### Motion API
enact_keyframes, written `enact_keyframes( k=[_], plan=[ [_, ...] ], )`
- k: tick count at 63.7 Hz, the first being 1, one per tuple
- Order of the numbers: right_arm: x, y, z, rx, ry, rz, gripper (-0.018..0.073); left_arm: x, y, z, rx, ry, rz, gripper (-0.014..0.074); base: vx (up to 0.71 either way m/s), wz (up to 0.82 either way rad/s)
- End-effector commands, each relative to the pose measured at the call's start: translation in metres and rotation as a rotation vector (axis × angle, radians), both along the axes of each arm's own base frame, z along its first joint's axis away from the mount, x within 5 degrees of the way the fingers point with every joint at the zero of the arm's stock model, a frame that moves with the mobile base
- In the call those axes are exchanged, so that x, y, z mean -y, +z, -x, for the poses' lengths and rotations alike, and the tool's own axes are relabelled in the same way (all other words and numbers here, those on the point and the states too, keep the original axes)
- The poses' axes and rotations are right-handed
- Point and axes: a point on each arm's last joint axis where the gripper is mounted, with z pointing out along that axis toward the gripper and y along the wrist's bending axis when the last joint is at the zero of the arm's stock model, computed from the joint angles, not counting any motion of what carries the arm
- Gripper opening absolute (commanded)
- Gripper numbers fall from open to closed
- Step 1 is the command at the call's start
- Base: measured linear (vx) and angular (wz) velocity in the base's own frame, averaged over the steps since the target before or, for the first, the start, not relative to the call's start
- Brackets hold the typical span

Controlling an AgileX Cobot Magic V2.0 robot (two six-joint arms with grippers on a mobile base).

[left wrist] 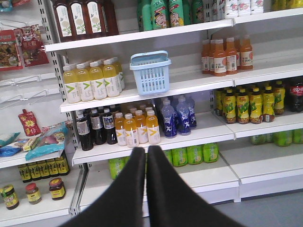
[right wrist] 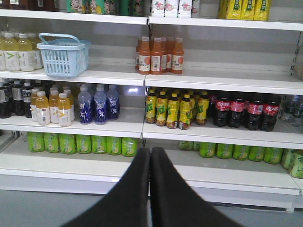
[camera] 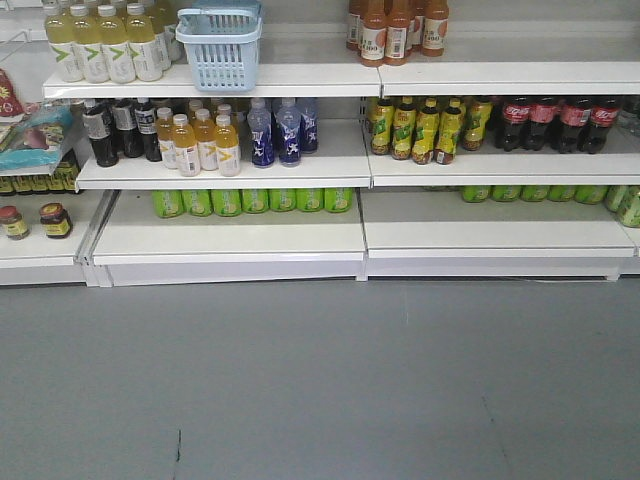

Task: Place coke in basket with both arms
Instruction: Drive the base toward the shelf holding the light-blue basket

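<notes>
While coke (right wrist: 236, 109) sits shelved, left tool (left wrist: 146, 152), right tool (right wrist: 150, 151) closed, empty, facing shelves (right wrist: 227, 82).

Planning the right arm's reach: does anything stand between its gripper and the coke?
Nothing visible does. The coke stands at the front edge of its shelf, open space between it and the shut right gripper. Yellow bottles stand beside it, not in front.

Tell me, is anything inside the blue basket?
Nothing shows through the slotted sides of the basket, only pale light. Its bottom is hidden from these angles, so something small could lie there unseen.
</notes>
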Motion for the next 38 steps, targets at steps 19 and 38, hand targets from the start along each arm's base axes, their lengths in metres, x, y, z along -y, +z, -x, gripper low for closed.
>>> enact_keyframes(
  k=[19, 38],
  plan=[
    [0.0005, 0.0043, 0.0010, 0.084, -0.006, 0.006, -0.0010, 0.0004, 0.0087, 0.0020, 0.099, -0.007, 0.005, -0.0006, 0.00, 0.00],
    [0.0005, 0.0043, 0.0010, 0.084, -0.006, 0.006, -0.0010, 0.0004, 0.0087, 0.0020, 0.099, -0.007, 0.005, -0.0006, 0.00, 0.00]
  ],
)
